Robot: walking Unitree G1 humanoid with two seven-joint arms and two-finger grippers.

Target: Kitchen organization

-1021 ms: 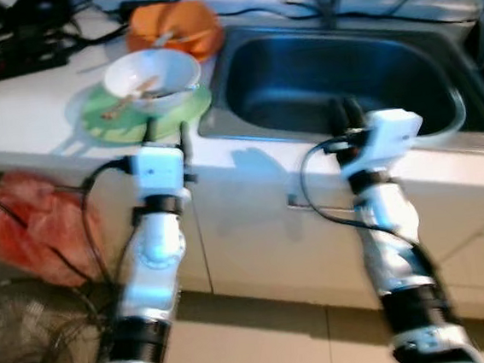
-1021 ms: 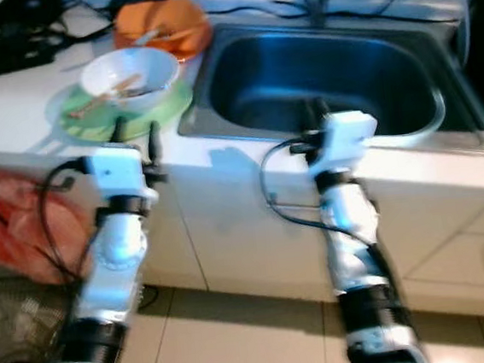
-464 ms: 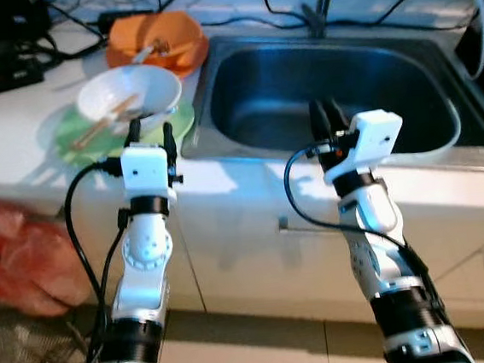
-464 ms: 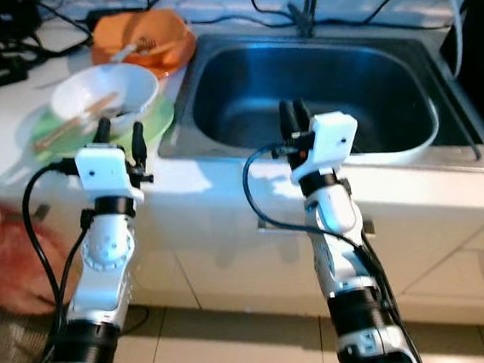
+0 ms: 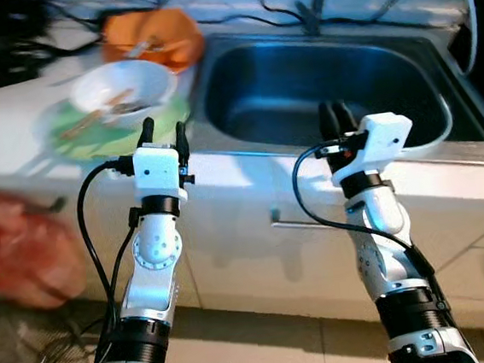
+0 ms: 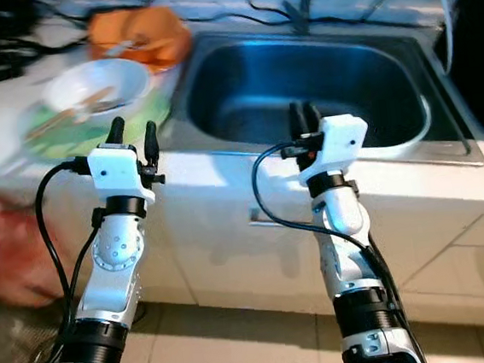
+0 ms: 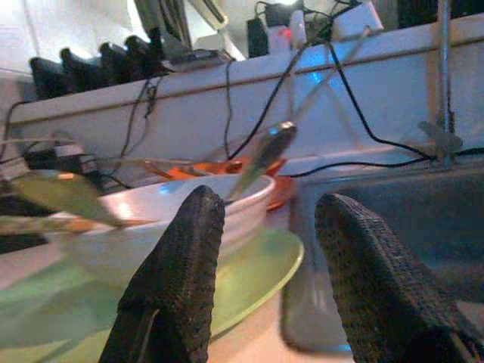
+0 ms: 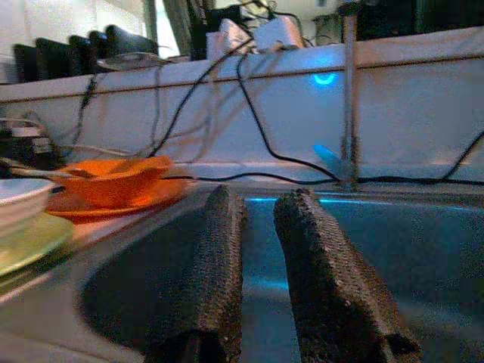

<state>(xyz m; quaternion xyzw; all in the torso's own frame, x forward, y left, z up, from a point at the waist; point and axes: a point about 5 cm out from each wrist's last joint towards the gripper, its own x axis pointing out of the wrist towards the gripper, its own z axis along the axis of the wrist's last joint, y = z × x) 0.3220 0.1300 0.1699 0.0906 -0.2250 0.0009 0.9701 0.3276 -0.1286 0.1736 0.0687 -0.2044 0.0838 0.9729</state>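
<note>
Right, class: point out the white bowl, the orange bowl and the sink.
white bowl [image 5: 119, 83], left eye view, its inner wall.
orange bowl [image 5: 152, 31], left eye view, its inside.
sink [image 5: 318, 80], left eye view, its bare basin floor.

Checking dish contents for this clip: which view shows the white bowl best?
The left wrist view: the white bowl sits close and side-on upon the green plate, with a spoon leaning out over its rim. Both eye views show it from above, motion-blurred, holding utensils. The right wrist view catches just its rim at the picture's edge.
</note>
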